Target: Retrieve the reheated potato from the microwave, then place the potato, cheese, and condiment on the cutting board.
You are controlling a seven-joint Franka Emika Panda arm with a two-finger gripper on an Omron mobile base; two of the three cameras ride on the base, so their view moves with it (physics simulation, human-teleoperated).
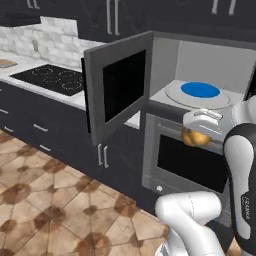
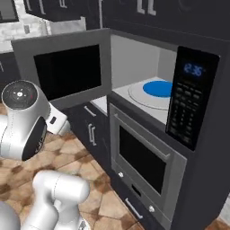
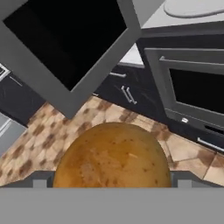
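Observation:
The orange-brown potato [image 1: 194, 139] hangs in the air in front of the lower oven, just below the microwave's opening, and my gripper [image 1: 197, 131] is shut on it from above. In the hand view the potato [image 3: 113, 157] bulks large at the bottom between the fingertips. The microwave [image 1: 200, 60] stands with its door [image 1: 120, 92] swung wide to the left; its keypad with the blue display [image 2: 188, 99] is on the right. Inside lies a blue plate [image 1: 200, 90] on the turntable. A light-brown board [image 1: 6, 63] lies at the far left of the counter. Cheese and condiment are out of view.
The open door [image 2: 67, 69] juts into the room to the left of the hand. The lower oven [image 2: 143, 157] with its handle sits under the microwave. A black cooktop [image 1: 50, 77] lies on the counter to the left. Tiled floor [image 3: 48, 131] spreads below.

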